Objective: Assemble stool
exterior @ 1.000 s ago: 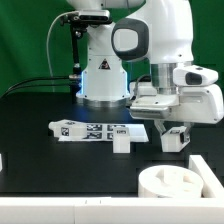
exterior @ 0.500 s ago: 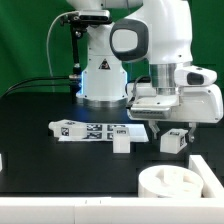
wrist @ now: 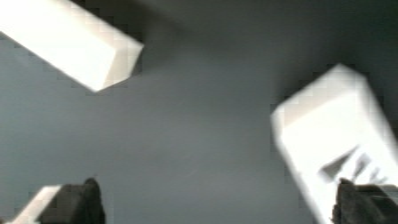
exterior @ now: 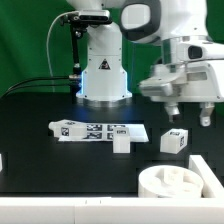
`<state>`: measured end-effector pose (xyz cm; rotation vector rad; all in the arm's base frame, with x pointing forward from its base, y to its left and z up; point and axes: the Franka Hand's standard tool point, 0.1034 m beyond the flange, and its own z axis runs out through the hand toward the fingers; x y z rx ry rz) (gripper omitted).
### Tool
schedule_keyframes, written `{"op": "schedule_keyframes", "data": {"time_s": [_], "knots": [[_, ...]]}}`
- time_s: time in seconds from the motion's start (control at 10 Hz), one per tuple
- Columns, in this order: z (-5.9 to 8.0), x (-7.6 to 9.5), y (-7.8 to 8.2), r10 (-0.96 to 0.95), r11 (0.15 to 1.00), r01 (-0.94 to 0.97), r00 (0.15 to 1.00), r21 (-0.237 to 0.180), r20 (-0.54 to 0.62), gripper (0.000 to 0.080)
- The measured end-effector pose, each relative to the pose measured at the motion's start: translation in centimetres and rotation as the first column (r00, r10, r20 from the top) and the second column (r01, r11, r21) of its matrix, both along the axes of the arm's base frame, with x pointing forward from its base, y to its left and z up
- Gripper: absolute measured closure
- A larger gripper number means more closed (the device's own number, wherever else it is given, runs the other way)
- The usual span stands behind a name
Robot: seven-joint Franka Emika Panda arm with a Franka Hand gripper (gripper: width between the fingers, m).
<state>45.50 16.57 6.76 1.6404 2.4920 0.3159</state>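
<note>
The arm (exterior: 165,25) is held bent over the exterior view's right side of the tabletop (exterior: 40,110), with the wrist raised and the claw (exterior: 190,114) pointed downward. The claw is released. In the wrist view its fingers (wrist: 71,203) are spread wide, and mostly dark tabletop is seen between them.

The stool is seen as loose white parts. One chunky leg (exterior: 174,141), with a black-and-white tag on its face, is laid on its side on the tabletop below the claw, apart from it and untouched. A second leg (exterior: 121,141) is found toward the exterior view's left of the first, just beside the marker board (exterior: 92,130). The round seat (exterior: 170,185) is laid nearest the camera, well apart from the claw.

In the wrist view two blurred white parts are shown; which they are cannot be told.
</note>
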Motion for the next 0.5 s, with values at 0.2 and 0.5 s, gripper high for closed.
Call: {"op": "schedule_keyframes", "data": {"time_s": [0.2,0.5], "knots": [[-0.7,-0.6,2.0,-0.095,0.994,0.095,0.996,0.062,-0.004,0.015],[-0.9,-0.3,1.2,-0.185,0.98,0.186,0.983,0.076,-0.024,0.015]]}}
